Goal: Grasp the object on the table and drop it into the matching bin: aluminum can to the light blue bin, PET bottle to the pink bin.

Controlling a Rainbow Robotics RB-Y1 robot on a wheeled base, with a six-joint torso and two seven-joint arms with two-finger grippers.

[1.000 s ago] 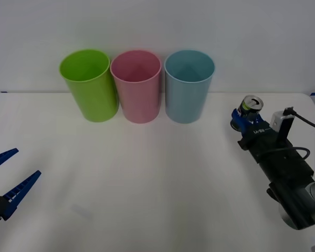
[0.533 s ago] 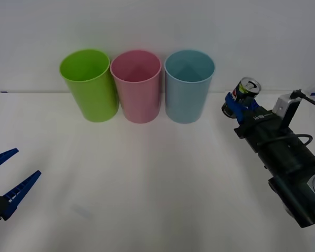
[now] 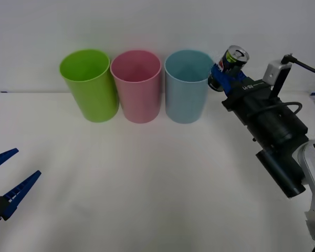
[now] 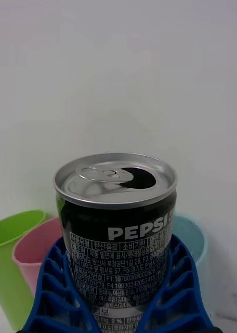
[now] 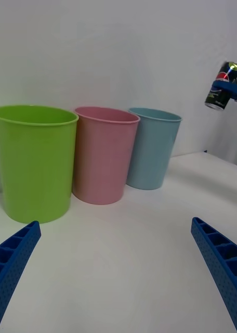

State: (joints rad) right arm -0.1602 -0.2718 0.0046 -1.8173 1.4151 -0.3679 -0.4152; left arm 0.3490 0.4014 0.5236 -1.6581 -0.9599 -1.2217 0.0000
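I can read PEPSI in white letters on the dark side of the aluminum can (image 4: 117, 229), with fine print below it too small to make out; its silver top shows the pull tab and an open mouth. My right gripper (image 3: 224, 75) is clamped on the can, blue fingers (image 4: 56, 291) hugging both sides, holding it in the air, tilted, just right of the light blue bin (image 3: 188, 86) and about level with its rim. The right arm reaches from the near right diagonally toward the far middle. The pink bin (image 3: 137, 85) stands just left of the blue one, and a lime green bin (image 3: 89, 84) left of that, all three in a tight row at the table's (image 3: 157, 184) far edge. The white top in front of the bins is wide and bare. My left gripper (image 3: 8, 181) hangs at the near left edge, fingers spread apart
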